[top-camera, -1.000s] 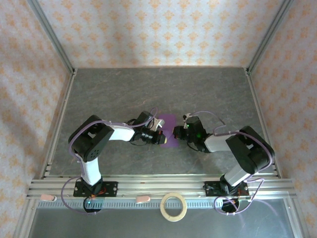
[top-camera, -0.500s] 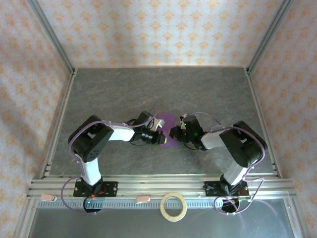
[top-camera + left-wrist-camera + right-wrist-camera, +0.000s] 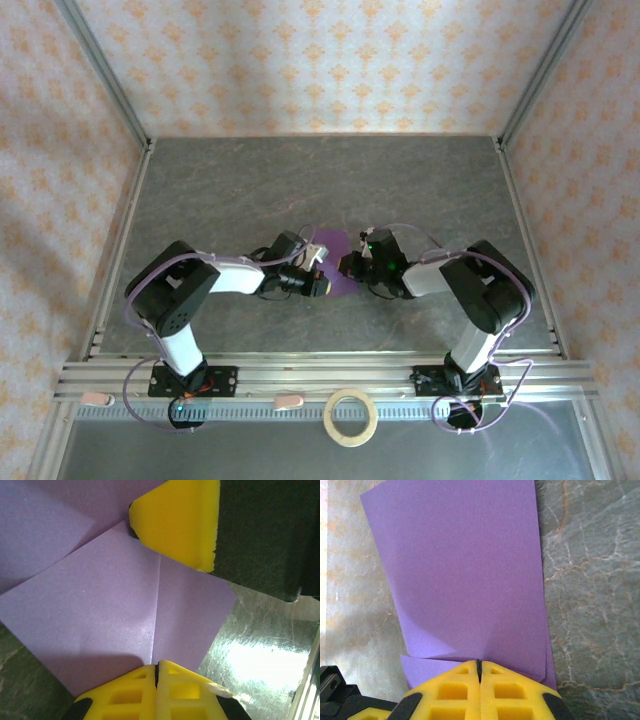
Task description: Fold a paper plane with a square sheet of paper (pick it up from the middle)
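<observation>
Early folds only; I see no dart yet.
My left gripper (image 3: 157, 672) and right gripper (image 3: 479, 666), jaws together, press the creased square sheet of paper (image 3: 338, 246) at frame centre.

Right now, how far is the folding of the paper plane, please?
Done: the purple paper lies on the table with a centre crease and overlapping folded layers. In hand: the left gripper and the right gripper are shut at its edges; pinching or pressing, I cannot tell. Left: no slim pointed dart yet, so more folds remain.
</observation>
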